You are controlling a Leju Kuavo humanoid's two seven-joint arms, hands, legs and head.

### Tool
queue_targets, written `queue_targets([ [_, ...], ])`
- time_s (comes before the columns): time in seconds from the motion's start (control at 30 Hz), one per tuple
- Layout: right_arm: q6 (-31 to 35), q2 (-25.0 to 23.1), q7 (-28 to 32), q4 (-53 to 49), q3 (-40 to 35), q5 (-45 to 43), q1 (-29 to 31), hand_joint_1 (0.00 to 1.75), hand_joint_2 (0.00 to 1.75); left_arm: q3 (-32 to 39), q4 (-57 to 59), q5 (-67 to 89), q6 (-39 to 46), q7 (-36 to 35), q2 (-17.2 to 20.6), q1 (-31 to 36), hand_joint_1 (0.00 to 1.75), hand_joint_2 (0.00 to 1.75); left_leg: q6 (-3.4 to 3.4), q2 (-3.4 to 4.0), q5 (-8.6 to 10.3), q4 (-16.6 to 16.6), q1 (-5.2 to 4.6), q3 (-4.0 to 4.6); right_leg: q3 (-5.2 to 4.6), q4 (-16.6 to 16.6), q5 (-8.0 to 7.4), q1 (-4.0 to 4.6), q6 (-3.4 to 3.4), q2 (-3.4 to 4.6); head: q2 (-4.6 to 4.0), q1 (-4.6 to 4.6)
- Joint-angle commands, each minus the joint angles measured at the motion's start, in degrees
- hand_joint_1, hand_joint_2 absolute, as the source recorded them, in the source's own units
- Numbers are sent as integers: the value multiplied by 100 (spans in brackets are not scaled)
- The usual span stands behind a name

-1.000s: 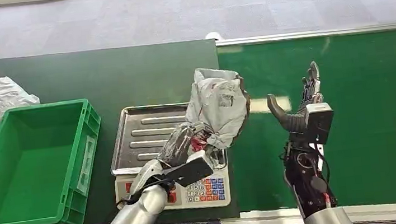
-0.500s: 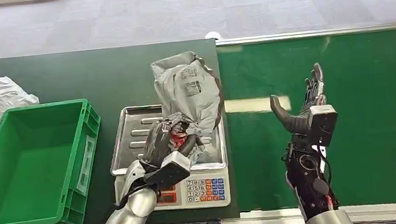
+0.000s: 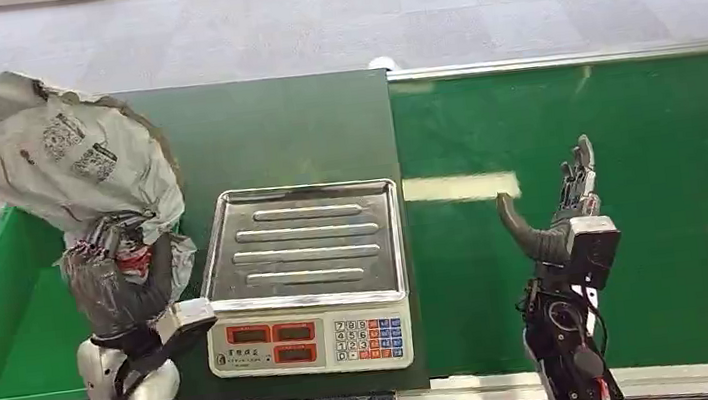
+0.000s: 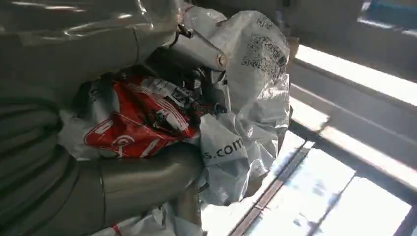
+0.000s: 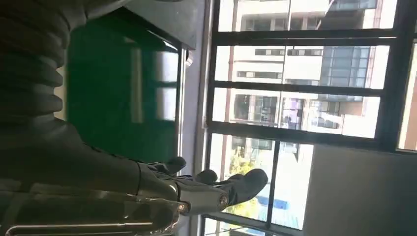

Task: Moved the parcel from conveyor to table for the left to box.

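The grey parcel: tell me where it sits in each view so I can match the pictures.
Head view: the grey parcel is at upper left, held up by the left hand above the green crate.
Left wrist view: it fills the middle, crumpled white-grey plastic with printed codes.
Right wrist view: not in it; the right hand is open over the green conveyor belt.
Shared landmark: the parcel's red label, gripped in the left hand.

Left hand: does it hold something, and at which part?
Yes. The left hand grips the grey parcel at its bunched lower end, above the green box.
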State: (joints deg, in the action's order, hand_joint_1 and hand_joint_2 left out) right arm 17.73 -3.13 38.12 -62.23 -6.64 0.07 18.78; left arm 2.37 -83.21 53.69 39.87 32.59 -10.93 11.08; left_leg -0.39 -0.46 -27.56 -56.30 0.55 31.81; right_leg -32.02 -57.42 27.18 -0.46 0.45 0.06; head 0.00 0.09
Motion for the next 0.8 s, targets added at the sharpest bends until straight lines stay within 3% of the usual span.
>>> queue_targets([
  [0.03,-7,99,-94,-463,196,68,-263,0,175,726,760,1067,-683,-2389,631,-181,175,175,-2,18,5,17,-5,-15,5,9,-6,-4,-5,14,0,-4],
  [0.13,-23,77,-130,-480,207,117,-275,0,175,748,784,1125,-830,-2641,685,-195,175,175,-1,4,4,9,-1,-7,2,5,-2,0,-3,-1,0,-2],
  [0.17,-22,52,-149,-497,212,150,-296,0,175,738,786,1152,-855,-2718,703,-193,7,175,0,12,6,15,-1,-9,2,12,-7,1,-3,7,0,0],
  [0.2,-25,48,-151,-505,216,154,-303,0,175,736,780,1130,-863,-2733,699,-192,0,175,0,16,1,8,0,-9,2,6,-4,1,-1,11,0,-2],
  [0.4,-36,7,-187,-560,235,221,-349,0,175,606,839,1086,-698,-2779,639,-104,0,175,1,9,6,8,0,-1,-1,7,-6,2,-2,2,0,-2],
  [0.53,-66,6,-221,-580,217,246,-369,0,175,501,790,2,-84,-2121,599,-54,0,175,0,7,6,6,-1,1,-3,3,-4,1,-2,1,0,0],
  [0.57,-82,12,-226,-580,203,237,-371,0,175,472,745,-488,13,-1784,583,-45,0,0,0,7,7,7,1,2,-3,6,-6,3,-3,0,0,0],
  [0.63,-105,9,-241,-552,154,228,-356,0,175,898,616,-820,13,-1087,246,14,0,0,0,2,8,9,1,0,-1,8,-6,3,-4,-5,0,0],
  [0.73,-88,40,-238,-466,73,197,-300,0,175,543,820,-2136,-4,-554,338,81,0,0,1,1,6,2,2,4,-4,5,-4,4,-1,-5,0,0],
  [0.8,-68,117,-208,-323,-6,120,-192,0,175,359,892,-3350,-679,-323,346,102,0,0,2,2,7,5,0,1,-2,5,-5,1,0,-5,0,-2],
])
